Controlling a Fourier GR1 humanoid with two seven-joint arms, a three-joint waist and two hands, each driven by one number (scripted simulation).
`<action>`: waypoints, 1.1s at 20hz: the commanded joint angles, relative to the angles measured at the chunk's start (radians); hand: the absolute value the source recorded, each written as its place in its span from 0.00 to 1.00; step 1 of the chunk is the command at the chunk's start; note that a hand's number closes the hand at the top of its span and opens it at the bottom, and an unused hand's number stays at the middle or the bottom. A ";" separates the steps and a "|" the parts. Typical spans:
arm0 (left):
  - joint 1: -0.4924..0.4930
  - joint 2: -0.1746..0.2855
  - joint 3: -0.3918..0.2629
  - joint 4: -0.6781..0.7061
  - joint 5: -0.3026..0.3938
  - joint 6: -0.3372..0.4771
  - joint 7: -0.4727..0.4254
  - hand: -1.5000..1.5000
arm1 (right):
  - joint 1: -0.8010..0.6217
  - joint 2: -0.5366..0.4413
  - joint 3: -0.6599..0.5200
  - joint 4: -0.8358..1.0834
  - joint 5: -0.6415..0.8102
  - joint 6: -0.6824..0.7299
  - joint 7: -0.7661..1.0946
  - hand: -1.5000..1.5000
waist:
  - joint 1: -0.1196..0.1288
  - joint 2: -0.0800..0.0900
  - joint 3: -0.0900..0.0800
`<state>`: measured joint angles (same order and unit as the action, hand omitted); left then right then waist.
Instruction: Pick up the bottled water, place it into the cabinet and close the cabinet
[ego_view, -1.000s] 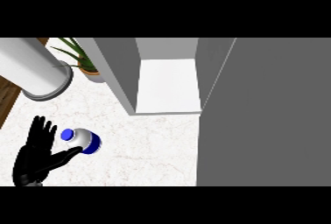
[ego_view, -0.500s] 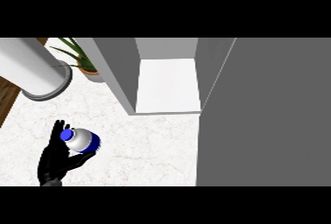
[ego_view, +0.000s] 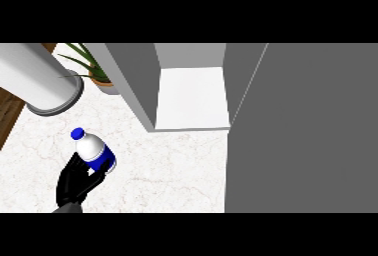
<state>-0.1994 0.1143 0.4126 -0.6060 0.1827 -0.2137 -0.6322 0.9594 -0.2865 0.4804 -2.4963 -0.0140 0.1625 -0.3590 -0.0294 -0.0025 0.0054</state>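
Note:
The bottled water (ego_view: 94, 151), white with a blue cap and blue label, is at the lower left of the head view above the marble counter (ego_view: 166, 175). My left hand (ego_view: 74, 183) is curled round its lower part from below and hides its base. The bottle's cap points up and slightly left. The cabinet (ego_view: 193, 97) stands open up and to the right of the bottle, showing a white shelf floor. Its grey door (ego_view: 306, 130) is swung wide and fills the right side. My right hand does not show.
A large grey cylinder (ego_view: 37, 80) lies across the top left corner. A potted plant (ego_view: 97, 76) stands beside the cabinet's left wall (ego_view: 131, 85). A strip of brown wood (ego_view: 9, 112) runs along the counter's left edge.
My left hand, open and left of the bottle a second ago, has curled round it. The bottle has turned, and its cap now sits further up in the view.

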 joint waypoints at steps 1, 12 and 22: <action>-0.006 0.033 -0.023 0.108 -0.064 -0.001 -0.111 1.00 | 0.064 -0.047 0.020 -0.195 0.048 -0.009 0.062 0.00 | -0.007 0.006 -0.010; -0.128 -0.005 -0.112 0.172 -0.210 0.195 -0.322 1.00 | 0.060 -0.061 0.063 -0.167 0.074 -0.062 0.043 0.00 | 0.001 0.004 -0.008; -0.105 -0.111 -0.298 0.107 -0.266 0.166 -0.368 1.00 | 0.081 -0.099 0.027 -0.149 0.026 -0.076 0.000 0.00 | 0.013 -0.001 -0.006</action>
<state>-0.3048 0.0569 0.1879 -0.4897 -0.0909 -0.0653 -1.0025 1.0114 -0.3669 0.4956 -2.4972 -0.0053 0.1021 -0.4228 -0.0193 -0.0045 0.0030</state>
